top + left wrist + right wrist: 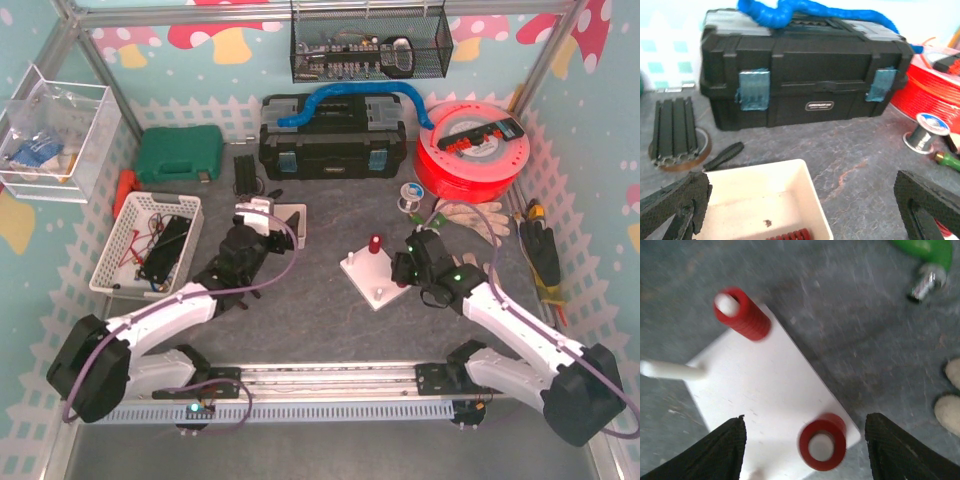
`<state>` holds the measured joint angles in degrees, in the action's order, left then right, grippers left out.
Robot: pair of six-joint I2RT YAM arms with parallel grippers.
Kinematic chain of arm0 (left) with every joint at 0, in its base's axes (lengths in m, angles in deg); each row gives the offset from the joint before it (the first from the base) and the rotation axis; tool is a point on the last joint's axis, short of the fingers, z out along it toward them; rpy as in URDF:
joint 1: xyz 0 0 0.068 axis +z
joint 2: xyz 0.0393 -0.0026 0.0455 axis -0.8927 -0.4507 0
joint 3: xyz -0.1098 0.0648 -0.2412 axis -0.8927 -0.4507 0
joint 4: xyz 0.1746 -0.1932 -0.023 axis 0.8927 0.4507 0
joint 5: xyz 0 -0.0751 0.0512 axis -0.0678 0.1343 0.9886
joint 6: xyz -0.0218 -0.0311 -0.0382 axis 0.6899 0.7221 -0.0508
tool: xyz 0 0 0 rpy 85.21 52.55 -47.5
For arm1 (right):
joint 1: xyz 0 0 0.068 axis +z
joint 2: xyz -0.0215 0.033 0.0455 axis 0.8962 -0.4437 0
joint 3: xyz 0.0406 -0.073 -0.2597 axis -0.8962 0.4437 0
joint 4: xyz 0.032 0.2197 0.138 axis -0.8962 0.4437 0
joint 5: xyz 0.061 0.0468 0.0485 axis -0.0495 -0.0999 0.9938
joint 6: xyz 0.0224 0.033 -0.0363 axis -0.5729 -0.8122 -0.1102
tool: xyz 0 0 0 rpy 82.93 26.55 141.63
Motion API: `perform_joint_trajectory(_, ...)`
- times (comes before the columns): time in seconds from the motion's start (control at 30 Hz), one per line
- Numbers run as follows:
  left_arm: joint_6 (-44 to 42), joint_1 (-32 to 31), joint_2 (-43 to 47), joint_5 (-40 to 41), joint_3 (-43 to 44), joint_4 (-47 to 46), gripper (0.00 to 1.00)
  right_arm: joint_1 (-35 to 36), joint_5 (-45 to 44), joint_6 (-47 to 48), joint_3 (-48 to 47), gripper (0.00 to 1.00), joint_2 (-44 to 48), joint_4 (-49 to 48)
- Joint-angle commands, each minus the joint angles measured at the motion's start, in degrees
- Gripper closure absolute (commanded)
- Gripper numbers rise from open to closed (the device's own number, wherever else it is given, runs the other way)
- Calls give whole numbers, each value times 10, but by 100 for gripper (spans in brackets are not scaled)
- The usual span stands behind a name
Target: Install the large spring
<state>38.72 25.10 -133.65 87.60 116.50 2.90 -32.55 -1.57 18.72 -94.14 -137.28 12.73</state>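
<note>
Right end effector point(804, 432) hung spread wide and empty, its fingers point(705, 450) straddling a red spring point(834, 424) that sat over a peg point(821, 446) at one corner of the white base plate point(765, 390) on the tabletop point(865, 340); to my eye that was the large spring already on its post, though whether it was pushed fully home I could not tell. A second spring point(747, 317) ringed another peg point(726, 302), a thin peg point(675, 370) stood bare, and the left end effector point(800, 200) gaped just as empty over a white tray point(755, 195) holding a red coil point(790, 234), so I judged that only backing the right arm off remained.
</note>
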Motion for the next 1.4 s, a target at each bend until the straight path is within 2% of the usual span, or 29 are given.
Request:
perform_joint_trajectory(0.0,100,46,13,-10,29,95,1,0,-3,14,-51,29,42,10)
perform_joint_trajectory(0.07,112,80,0,-59,47,119,4,0,-14,28,-51,22,60,-18)
perform_joint_trajectory(0.13,120,104,-25,-85,72,146,13,0,-30,46,-40,15,74,-63)
perform_joint_trajectory(0.27,122,137,-76,-149,133,207,21,0,-78,70,-30,7,83,-120)
perform_joint_trajectory(0.4,112,139,-113,-195,189,256,27,0,-95,86,-29,1,87,-149)
perform_joint_trajectory(0.57,83,139,-133,-250,260,342,30,0,-88,89,-35,1,84,-165)
perform_joint_trajectory(0.67,81,146,-141,-251,278,376,34,0,-74,93,-34,1,81,-167)
perform_joint_trajectory(0.9,101,155,-140,-228,287,376,34,0,-50,92,-16,1,90,-150)
perform_joint_trajectory(1.1,80,155,-169,-225,295,371,38,0,-26,108,46,2,98,-232)
perform_joint_trajectory(1.2,65,157,-196,-207,309,370,39,0,-47,122,64,2,95,-280)
perform_joint_trajectory(1.3,105,159,-205,-205,319,369,44,0,-73,122,85,2,95,-309)
perform_joint_trajectory(1.37,173,158,-204,-211,316,355,46,0,-102,129,94,2,101,-302)
